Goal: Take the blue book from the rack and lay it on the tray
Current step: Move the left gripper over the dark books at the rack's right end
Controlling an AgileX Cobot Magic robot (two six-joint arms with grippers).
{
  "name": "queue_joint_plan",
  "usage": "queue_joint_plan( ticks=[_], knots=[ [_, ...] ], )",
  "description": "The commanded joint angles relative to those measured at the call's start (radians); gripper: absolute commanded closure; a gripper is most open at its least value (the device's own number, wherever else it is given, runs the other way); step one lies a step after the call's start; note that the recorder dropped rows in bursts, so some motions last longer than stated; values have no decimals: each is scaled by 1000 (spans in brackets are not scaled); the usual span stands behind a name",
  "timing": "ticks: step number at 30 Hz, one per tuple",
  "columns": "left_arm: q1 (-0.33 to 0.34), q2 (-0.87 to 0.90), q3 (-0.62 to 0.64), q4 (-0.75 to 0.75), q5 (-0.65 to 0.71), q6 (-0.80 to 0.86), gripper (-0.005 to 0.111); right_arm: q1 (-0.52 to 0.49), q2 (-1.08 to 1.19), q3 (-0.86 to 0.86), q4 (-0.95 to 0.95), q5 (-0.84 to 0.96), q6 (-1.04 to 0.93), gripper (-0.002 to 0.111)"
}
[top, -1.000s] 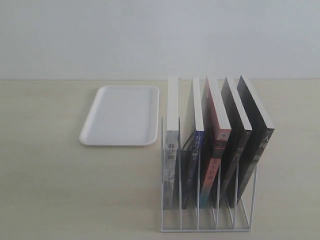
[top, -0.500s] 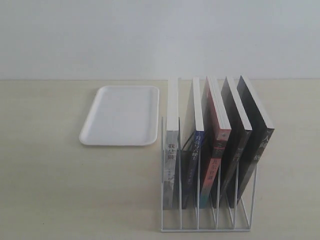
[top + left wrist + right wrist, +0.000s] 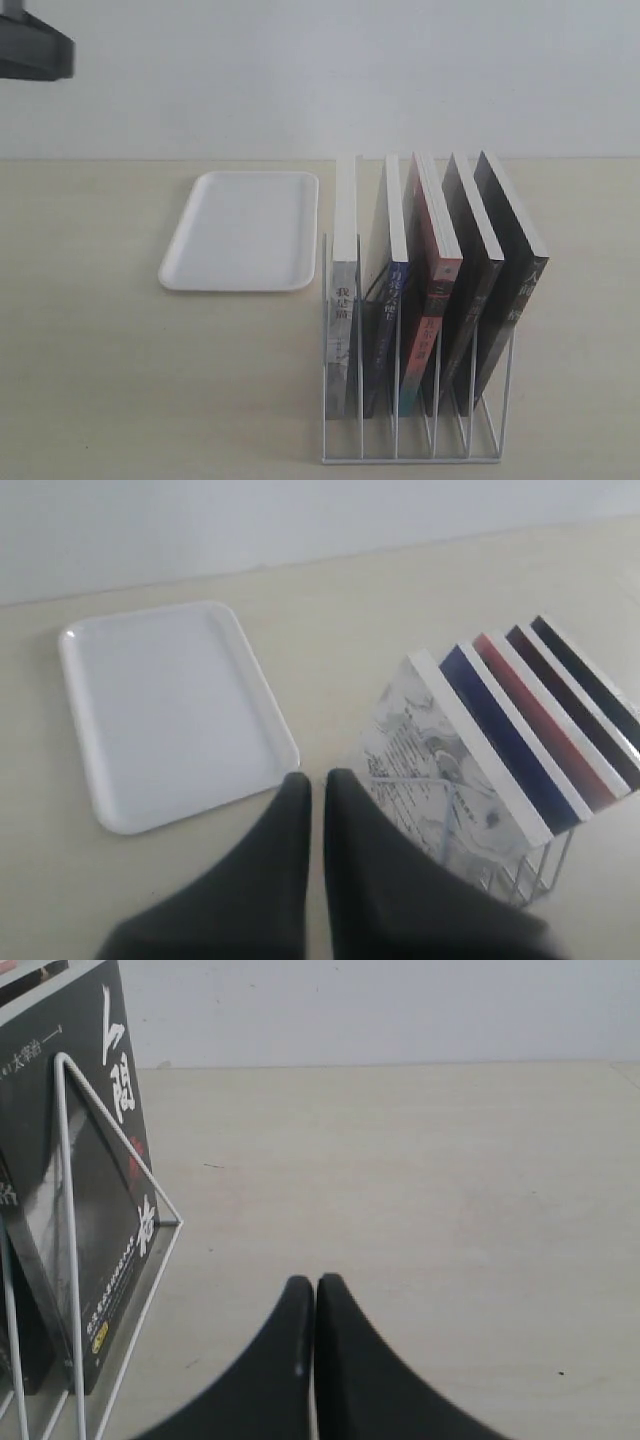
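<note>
Well, the blue book (image 3: 395,300) stands upright in the rack (image 3: 410,461), second slot from the left, spine toward the near side and pale characters running down it. Just left of it sits a grey-spined book (image 3: 343,300) with a thick white page block; to its right come a red-and-teal-spined book (image 3: 432,310) and then two black books (image 3: 478,300), all leaning slightly to the right against the wire dividers. The rack stands on the pale worktop (image 3: 120,380), near and right of centre.

The tray (image 3: 240,245) lies flat to the left of the rack and a little farther back, white, with nothing on it. Its near right corner comes close to the rack's left side without touching.

Up in the far left corner of the exterior view a dark block (image 3: 35,50) juts in; which part of the machine it is I cannot tell.

From the left wrist view, the left pincer (image 3: 315,778) is still back from the tray and rack, pointing toward the space between them, its fingers drawn nearly together with only a thin slit between them, pinching nothing. The right pincer (image 3: 315,1280) is still out of the exterior view, short of the worktop to the right of the rack, its fingers pressed together tip to tip and holding nothing. Neither touches the books.
</note>
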Motion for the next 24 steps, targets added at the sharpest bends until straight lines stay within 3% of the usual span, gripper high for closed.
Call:
queue_joint_plan(
  ticks=[1,9,18,24],
  knots=[
    [-155,100,-3,171,-64,-159,102,-7,-5,-1,-3,-11,0,108],
    [-415,265,-41,549,-127,-512,102,-7,-5,-1,-3,-11,0,108],
    [-577,491,-308,498,-149,-555,102,-7,-5,-1,-3,-11,0,108],
    [-591,650,-487,498,-117,-628,102,-7,-5,-1,-3,-11,0,108]
  ],
)
